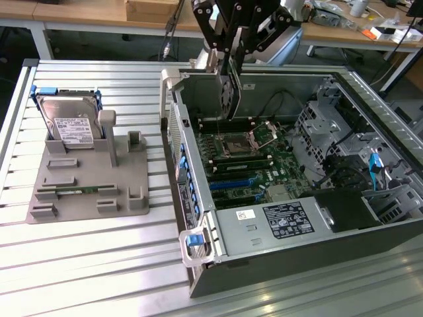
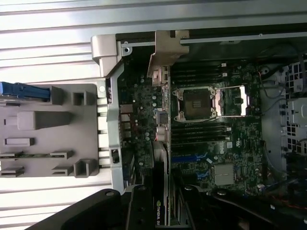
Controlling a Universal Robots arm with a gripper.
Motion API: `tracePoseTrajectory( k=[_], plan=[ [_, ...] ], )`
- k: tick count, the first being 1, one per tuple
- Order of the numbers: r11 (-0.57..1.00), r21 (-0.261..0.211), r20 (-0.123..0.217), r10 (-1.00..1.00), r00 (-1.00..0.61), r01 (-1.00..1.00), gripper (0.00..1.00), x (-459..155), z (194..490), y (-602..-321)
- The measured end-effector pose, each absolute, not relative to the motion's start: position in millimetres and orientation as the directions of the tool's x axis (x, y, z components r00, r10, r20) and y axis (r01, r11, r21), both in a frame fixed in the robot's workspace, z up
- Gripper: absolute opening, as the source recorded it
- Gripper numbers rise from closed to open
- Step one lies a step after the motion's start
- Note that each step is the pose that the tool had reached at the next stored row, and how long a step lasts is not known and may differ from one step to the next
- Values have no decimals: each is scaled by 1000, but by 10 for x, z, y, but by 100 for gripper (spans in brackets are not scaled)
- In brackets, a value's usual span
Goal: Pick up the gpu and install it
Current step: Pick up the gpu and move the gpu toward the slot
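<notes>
My tool [image 1: 231,56] pinched the gpu [image 1: 229,96], holding it upright over the board [image 1: 277,165] inside the open case [image 1: 297,259].

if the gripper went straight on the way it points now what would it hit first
Likely the motherboard, beside the cpu socket: the gripper holds the gpu upright over the open case, so the card's lower edge would touch first. Depth is hard to judge.

The silver worktop [image 1: 86,264] is made of long metal slats; behind it stand wooden desks [image 1: 79,13] with white legs; a brown box [image 1: 152,8] sits on one; the floor [image 1: 99,43] under them looks dark.
</notes>
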State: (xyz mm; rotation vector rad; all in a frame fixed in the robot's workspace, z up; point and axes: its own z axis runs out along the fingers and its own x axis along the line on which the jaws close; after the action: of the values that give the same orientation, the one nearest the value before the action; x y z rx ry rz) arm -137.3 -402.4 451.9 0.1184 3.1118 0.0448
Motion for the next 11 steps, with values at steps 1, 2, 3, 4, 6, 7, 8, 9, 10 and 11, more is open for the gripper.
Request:
tracePoseTrajectory(
  k=[1, 2, 3, 4, 6, 7, 8, 9, 10, 11],
  plan=[
    [997, 30, -26, 76, -997, 76, 26, -1352, 4519, -4024],
    [997, 30, -26, 76, -997, 76, 26, -1334, 4520, -4024],
    [997, 30, -26, 76, -997, 76, 26, -1321, 4520, -4024],
    [997, 30, -26, 76, -997, 76, 26, -1307, 4519, -4024],
    [997, 30, -26, 76, -997, 76, 26, -1268, 4519, -4024],
    [997, 30, -26, 76, -997, 76, 26, -1230, 4519, -4024],
    [997, 30, -26, 76, -997, 76, 26, -1206, 4520, -4024],
    [997, 30, -26, 76, -997, 76, 26, -1175, 4519, -4024],
    [997, 30, -26, 76, -997, 76, 26, -1157, 4519, -4024],
    [997, 30, -26, 76, -997, 76, 26, -1117, 4519, -4024]
  ],
)
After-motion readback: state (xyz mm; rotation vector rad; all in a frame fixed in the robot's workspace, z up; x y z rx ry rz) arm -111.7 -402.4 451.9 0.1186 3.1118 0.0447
